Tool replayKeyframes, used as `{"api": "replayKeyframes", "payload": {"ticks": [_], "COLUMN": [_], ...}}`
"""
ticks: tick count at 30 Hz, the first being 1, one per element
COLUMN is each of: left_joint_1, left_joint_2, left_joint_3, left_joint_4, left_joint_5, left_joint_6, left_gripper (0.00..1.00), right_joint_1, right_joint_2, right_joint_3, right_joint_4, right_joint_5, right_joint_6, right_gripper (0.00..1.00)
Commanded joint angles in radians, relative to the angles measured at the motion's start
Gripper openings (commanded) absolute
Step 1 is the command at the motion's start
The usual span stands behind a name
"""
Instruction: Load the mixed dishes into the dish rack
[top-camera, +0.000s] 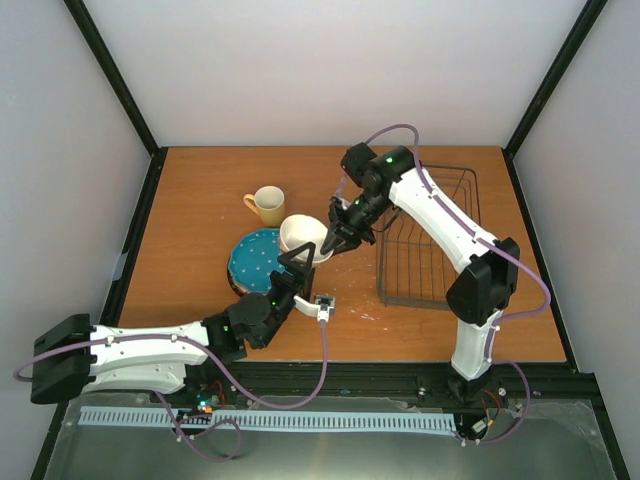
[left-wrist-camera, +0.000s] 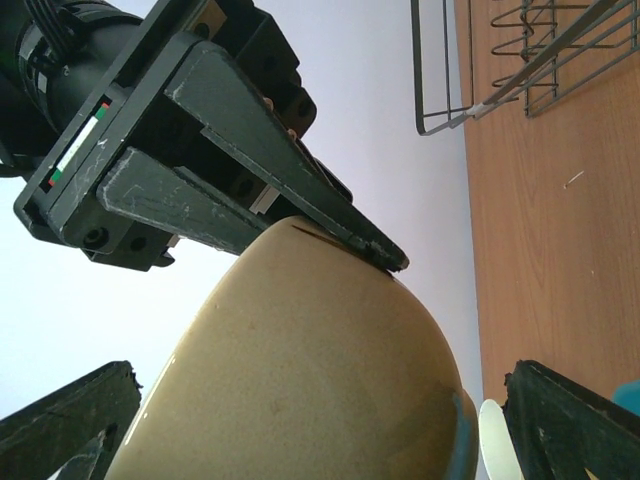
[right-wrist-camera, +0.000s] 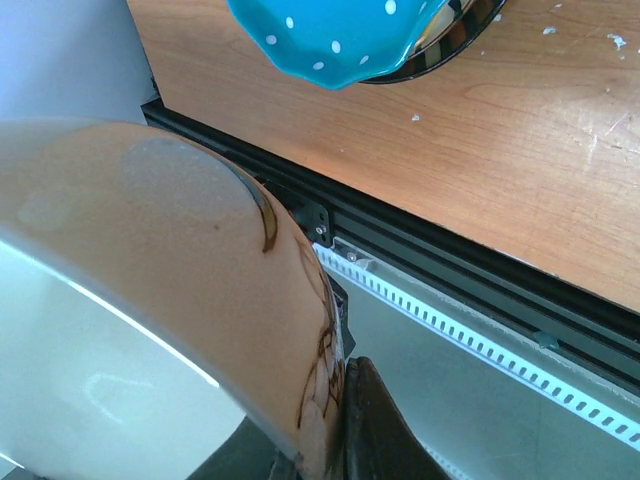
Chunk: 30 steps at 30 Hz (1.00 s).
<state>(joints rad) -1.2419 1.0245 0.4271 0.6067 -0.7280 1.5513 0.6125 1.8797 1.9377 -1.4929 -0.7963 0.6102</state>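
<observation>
Top external: bowl (top-camera: 301, 235) in right tool (top-camera: 329, 245)

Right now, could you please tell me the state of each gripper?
Left gripper: open, fingers either side of the bowl.
Right gripper: closed on the bowl's rim.

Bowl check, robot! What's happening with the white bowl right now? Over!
Right gripper shut on cream bowl rim, bowl raised near teal plate. Left gripper open, close beneath it. Dish rack to the right, nothing between. Over.
</observation>
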Motion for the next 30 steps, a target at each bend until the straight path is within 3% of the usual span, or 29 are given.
{"api": "replayKeyframes", "payload": {"ticks": [1, 7, 13, 20, 23, 30], "left_joint_1": [-0.003, 0.002, 0.004, 0.004, 0.004, 0.006], "left_joint_2": [0.022, 0.023, 0.029, 0.046, 0.045, 0.054], "left_joint_3": [-0.013, 0.022, 0.068, 0.087, 0.099, 0.131], "left_joint_4": [-0.053, -0.091, -0.118, -0.139, -0.164, -0.198], "left_joint_5": [-0.023, -0.029, -0.030, -0.035, -0.040, -0.042], "left_joint_6": [0.015, 0.028, 0.034, 0.016, -0.005, -0.059], "left_gripper": [1.00, 0.88, 0.49, 0.22, 0.04, 0.01], "right_joint_1": [0.040, 0.054, 0.056, 0.058, 0.058, 0.059], "right_joint_2": [-0.084, -0.095, -0.100, -0.102, -0.101, -0.093], "right_joint_3": [0.012, -0.013, -0.019, -0.034, -0.032, -0.027], "right_joint_4": [-0.012, -0.012, -0.012, -0.012, -0.012, -0.012], "right_joint_5": [-0.148, -0.142, -0.141, -0.138, -0.137, -0.126], "right_joint_6": [-0.004, -0.004, -0.008, -0.019, -0.020, -0.024], "right_gripper": [0.03, 0.03, 0.03, 0.03, 0.03, 0.03]}}
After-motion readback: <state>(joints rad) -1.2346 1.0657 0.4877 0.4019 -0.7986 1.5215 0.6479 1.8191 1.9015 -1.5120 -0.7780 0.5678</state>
